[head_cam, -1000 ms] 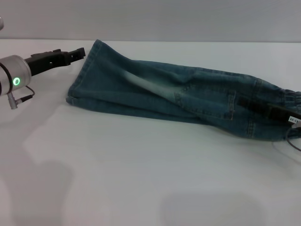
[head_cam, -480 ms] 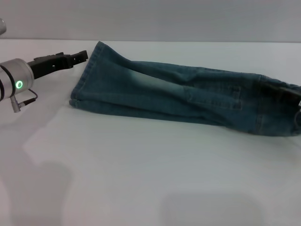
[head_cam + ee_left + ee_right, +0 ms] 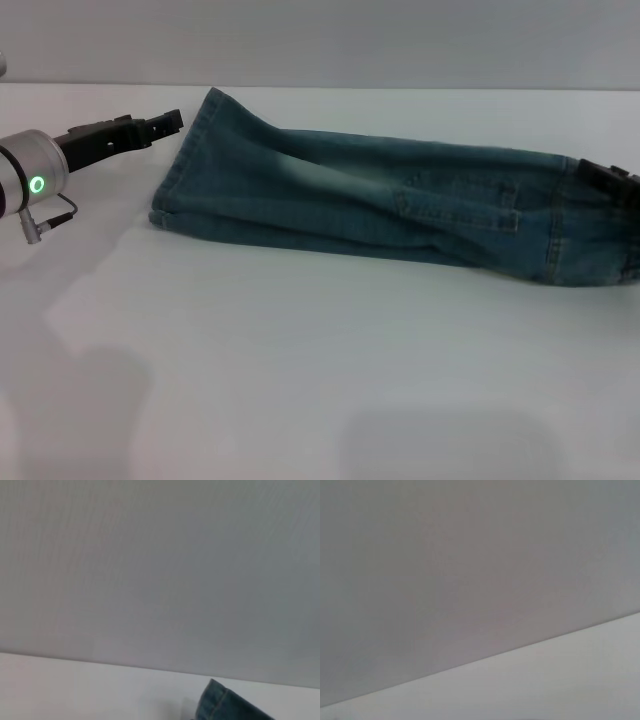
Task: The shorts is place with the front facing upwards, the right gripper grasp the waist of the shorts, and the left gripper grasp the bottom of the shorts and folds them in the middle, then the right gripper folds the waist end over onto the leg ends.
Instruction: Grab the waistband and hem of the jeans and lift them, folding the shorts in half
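Across the table [image 3: 300, 380], the shorts [image 3: 380, 205] are laid lengthwise, already halved. At nine o'clock, the left gripper [image 3: 168, 122] is seen empty; jaw gap cannot be told. At three o'clock, the right gripper [image 3: 608, 180] sits on the waist; grip undetermined. Waist-over-hems fold is judged outstanding.

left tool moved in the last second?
Barely. In the head view the left tool sits beside the shorts' far hem corner, as before; its silver wrist has slid slightly toward the picture's left edge.

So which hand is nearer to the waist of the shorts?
The right hand: it sits at the waist, at the table's right edge. The left hand is at the opposite end, just beside the leg ends.
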